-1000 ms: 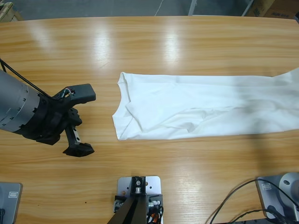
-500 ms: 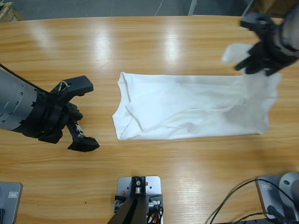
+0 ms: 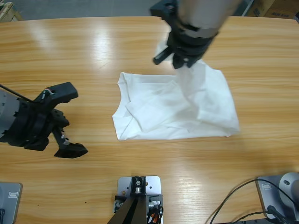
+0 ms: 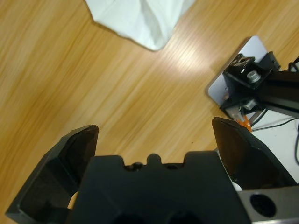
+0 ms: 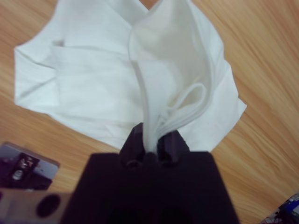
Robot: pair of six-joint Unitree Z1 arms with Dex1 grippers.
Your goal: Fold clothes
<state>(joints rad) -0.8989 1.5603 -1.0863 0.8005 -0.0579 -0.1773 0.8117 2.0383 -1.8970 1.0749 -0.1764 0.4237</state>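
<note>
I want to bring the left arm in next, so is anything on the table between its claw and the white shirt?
Nothing visible. Only bare wooden table lies between the open left claw and the near edge of the white T-shirt. The right claw is shut on the shirt's far end, above it.

White T-shirt (image 3: pixel 187 105) lies half-folded, seemingly rumpled.

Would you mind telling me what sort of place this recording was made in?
Probably a robotics lab or workshop, not a home: the long wooden table carries a bolted metal rig plate with loose cables, bare grey floor runs beyond its far edge, and the right gripper folds the plain white T-shirt there.
</note>
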